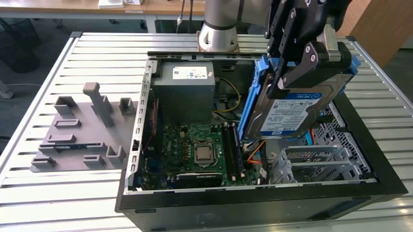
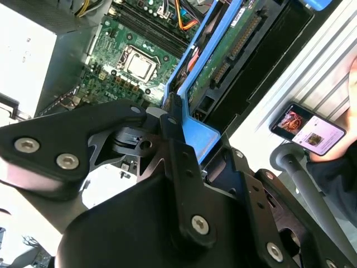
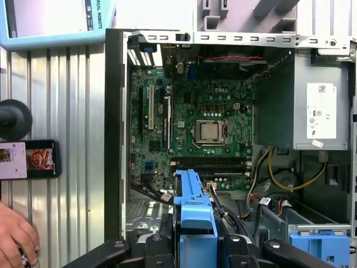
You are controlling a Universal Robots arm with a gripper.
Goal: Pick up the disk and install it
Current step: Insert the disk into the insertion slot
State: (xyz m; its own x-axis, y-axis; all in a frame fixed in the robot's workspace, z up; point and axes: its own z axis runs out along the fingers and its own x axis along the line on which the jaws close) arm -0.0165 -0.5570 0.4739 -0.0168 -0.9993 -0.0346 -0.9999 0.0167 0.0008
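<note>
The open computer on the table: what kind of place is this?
Probably a robotics lab or test workshop. An opened computer case lies on a slatted metal table, a robot gripper holds the disk above it, and a grey moulded fixture sits beside it.

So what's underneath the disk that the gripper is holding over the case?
The disk, clamped in the gripper, hangs tilted over the open computer case. Below its lower edge show orange cables and the grey drive cage. The case floor directly behind it is covered.

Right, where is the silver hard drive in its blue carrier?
The silver hard drive hangs in the gripper's jaws above the open black computer case, exterior view's right.
</note>
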